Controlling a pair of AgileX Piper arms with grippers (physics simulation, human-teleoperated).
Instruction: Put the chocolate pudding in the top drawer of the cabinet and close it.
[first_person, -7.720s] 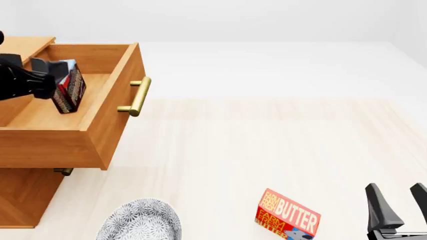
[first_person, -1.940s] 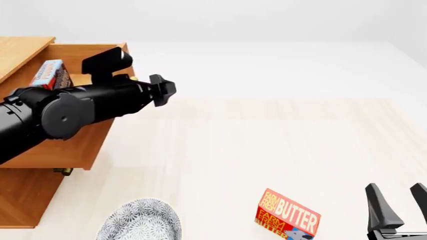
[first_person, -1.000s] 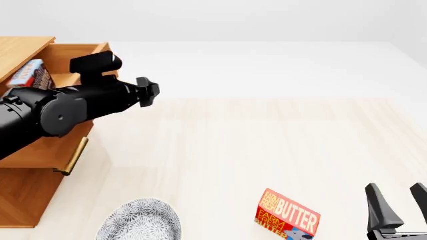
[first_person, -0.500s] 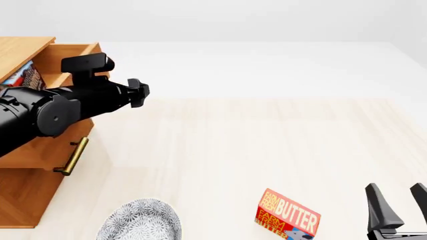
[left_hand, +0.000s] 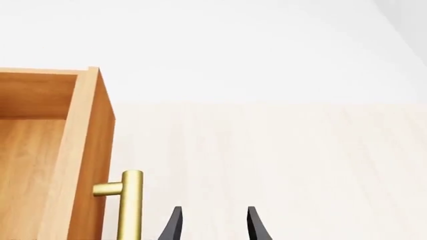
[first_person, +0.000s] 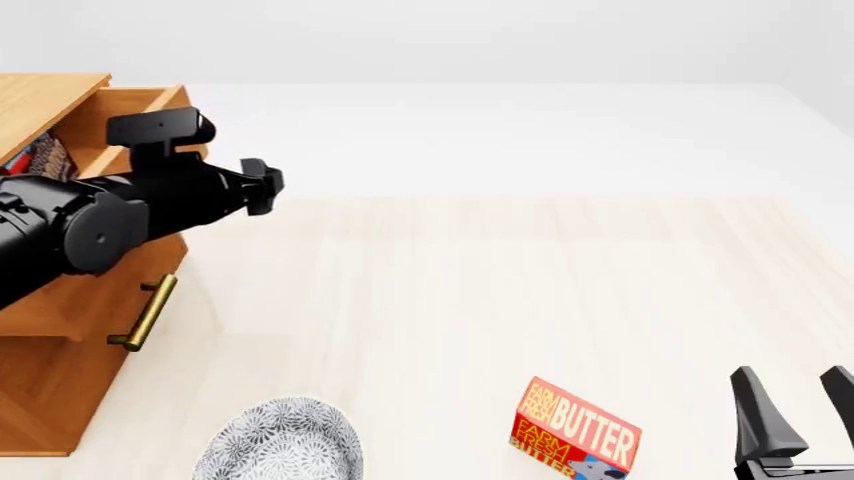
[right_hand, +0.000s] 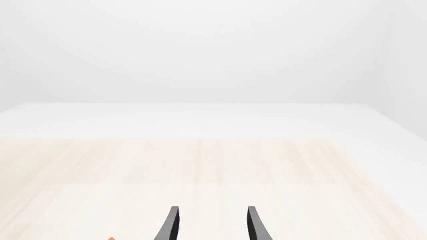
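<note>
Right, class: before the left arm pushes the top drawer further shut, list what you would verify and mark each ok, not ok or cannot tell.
1. Chocolate pudding inside the top drawer: ok.
2. Drawer fully closed: not ok, part open.
3. Left gripper empty, jaws apart: ok.
4. Left gripper beside the drawer's handle: ok; contact cannot tell.
5. Right gripper away from the cabinet: ok.
6. Butter box and patterned bowl off the drawer's path: ok.

Bright, even, diffuse light; faint soft shadows, no glare, sharp undistorted simulator renders
</note>
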